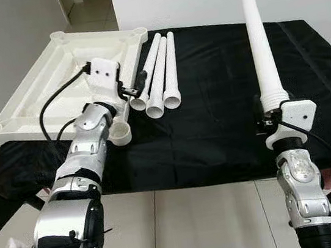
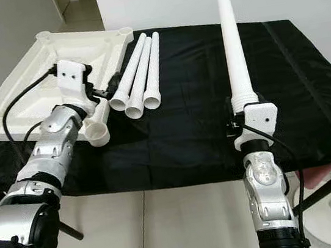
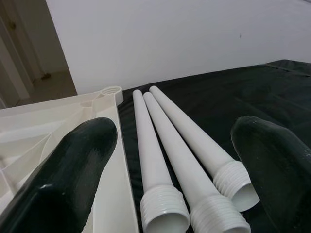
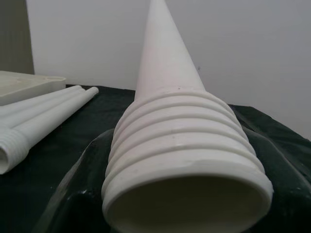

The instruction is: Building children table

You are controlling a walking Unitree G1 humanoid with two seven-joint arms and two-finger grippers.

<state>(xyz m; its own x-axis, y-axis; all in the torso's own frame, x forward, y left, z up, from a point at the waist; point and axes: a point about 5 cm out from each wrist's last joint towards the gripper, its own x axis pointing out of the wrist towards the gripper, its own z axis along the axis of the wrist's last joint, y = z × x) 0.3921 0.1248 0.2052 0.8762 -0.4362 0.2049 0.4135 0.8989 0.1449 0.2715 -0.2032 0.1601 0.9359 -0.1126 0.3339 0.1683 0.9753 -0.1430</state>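
Observation:
A cream table top [image 1: 37, 86] lies upside down at the left of the black-covered table, with a round leg socket [image 1: 119, 132] at its near corner. Three white tapered legs [image 1: 160, 75] lie side by side just right of it, threaded ends [image 3: 167, 213] toward me. My left gripper [image 1: 134, 91] hovers open at those threaded ends, one black finger [image 3: 73, 170] over the table top's rim and the other past the outer leg. My right gripper [image 1: 270, 120] is shut on the threaded base of a fourth leg [image 1: 259, 37], holding it roughly level, thin end pointing away from me, over the right part of the table.
The black cloth [image 1: 227, 121] covers the whole low table and hangs over its front edge. A white wall stands behind, with a doorway [image 1: 84, 6] at the back left. Tiled floor [image 1: 197, 218] lies between me and the table.

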